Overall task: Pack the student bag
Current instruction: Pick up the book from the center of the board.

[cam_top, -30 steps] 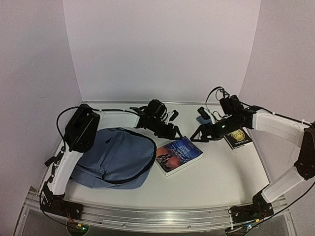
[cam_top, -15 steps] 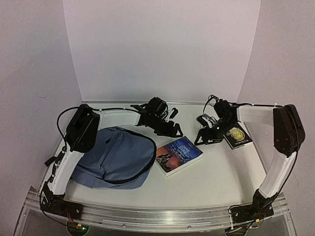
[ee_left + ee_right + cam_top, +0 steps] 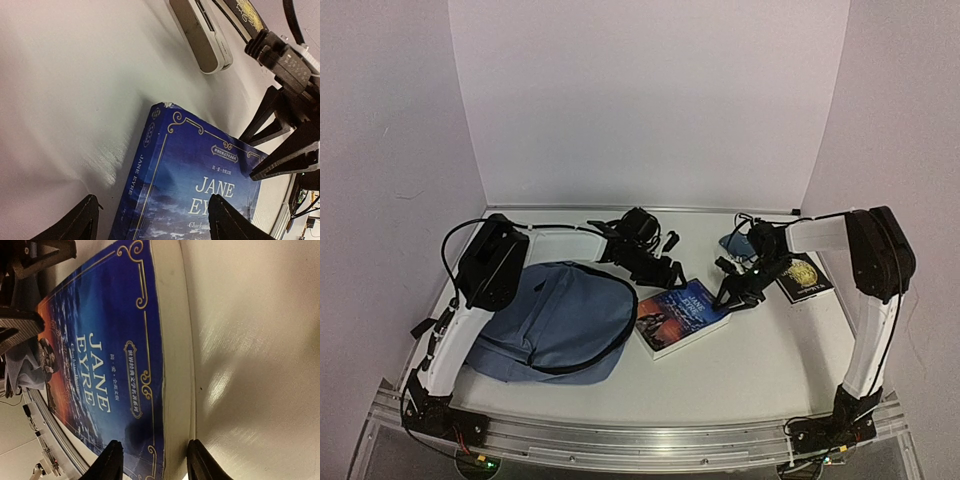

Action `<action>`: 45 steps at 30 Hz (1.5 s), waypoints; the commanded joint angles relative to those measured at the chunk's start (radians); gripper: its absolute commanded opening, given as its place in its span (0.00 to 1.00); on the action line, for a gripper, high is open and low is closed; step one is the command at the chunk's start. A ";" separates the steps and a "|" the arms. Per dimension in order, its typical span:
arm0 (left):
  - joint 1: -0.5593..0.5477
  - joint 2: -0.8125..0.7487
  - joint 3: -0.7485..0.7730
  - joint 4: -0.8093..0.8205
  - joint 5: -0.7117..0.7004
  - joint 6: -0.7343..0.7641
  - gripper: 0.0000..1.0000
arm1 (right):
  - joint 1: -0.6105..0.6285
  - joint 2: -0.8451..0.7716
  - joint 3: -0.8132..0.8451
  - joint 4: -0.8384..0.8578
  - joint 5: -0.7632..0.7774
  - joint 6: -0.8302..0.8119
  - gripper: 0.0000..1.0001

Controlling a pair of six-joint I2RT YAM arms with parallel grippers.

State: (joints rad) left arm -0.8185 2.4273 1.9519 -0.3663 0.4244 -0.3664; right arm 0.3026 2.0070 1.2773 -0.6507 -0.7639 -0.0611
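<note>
The student bag (image 3: 555,320) lies flat at about 8 o'clock on the table (image 3: 770,360), rounded top toward the centre, and it has not stirred over the last second. Just off its 3 o'clock side lies the blue Jane Eyre book (image 3: 682,315), cover up, also where it was. What has changed is the right arm. A second ago its forearm reached in from the right, with the gripper over bare table between the two books. Now the elbow is folded up high, and the right gripper (image 3: 733,292) has come down at the blue book's 3 o'clock corner. The dark book with the gold emblem (image 3: 802,275) sits at 2 o'clock from there. In the right wrist view its fingers (image 3: 112,460) stand apart. One is over the cover, the other is over the table, and the pale page edge runs between them (whether they press on it I cannot tell). The left gripper (image 3: 670,272) hangs at the book's 11 o'clock end, much as before. Its fingers (image 3: 75,222) are spread wide to either side of the spine corner, with nothing held. A small blue thing (image 3: 735,243) rests at 1 o'clock, apart from both books.
</note>
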 commanded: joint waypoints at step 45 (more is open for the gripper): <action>-0.203 -0.340 -0.408 0.201 -0.348 0.299 0.78 | 0.007 -0.188 -0.060 0.040 -0.246 0.232 0.00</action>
State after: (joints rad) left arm -0.9418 2.1326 1.5724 -0.2197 0.2448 -0.1867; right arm 0.3038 1.8818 1.2206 -0.6469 -0.9461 0.1319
